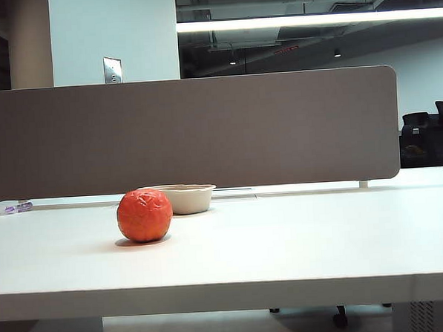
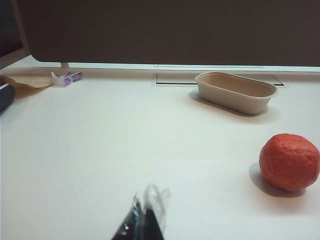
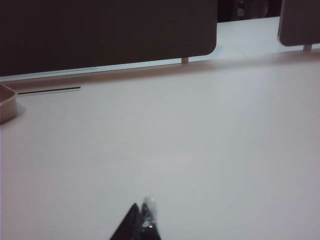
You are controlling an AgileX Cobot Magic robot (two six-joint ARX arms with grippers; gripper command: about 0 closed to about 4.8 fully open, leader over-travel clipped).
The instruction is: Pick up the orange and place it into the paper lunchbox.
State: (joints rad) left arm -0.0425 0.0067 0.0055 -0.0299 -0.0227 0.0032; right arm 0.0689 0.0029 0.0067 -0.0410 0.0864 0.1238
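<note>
1. Scene: the reddish-orange, wrinkled round orange (image 1: 144, 215) rests on the white table (image 1: 299, 236), in front of and just beside the shallow beige paper-pulp lunchbox (image 1: 184, 198), which stands empty near the grey partition screen (image 1: 190, 130); whether fruit and tray touch cannot be told from the exterior view, but the left wrist view shows them apart.
2. Left gripper (image 2: 145, 220): well above the table, well short of the orange (image 2: 289, 161), tips drawn together to a point with nothing between them; the lunchbox (image 2: 235, 91) lies beyond.
3. Right gripper (image 3: 142, 222): likewise pinched to a point and empty, over bare table; only a corner of the lunchbox (image 3: 6, 102) shows at the edge of its view; the orange is absent from it.
4. Step in hand, judged: the approach has not begun; the left arm appears better placed, since both items sit on its side.
5. Technique: part the fingers wider than the fruit before descending; centre them across its widest girth; close gently, as the glossy, bumpy skin may roll or slip.
6. Transfer: lift clear of the flared rim; release low over the tray's middle, so the light tray does not skid.
7. Clutter: a small purple-and-white object (image 2: 66, 78) lies well aside, clear of the path.
</note>
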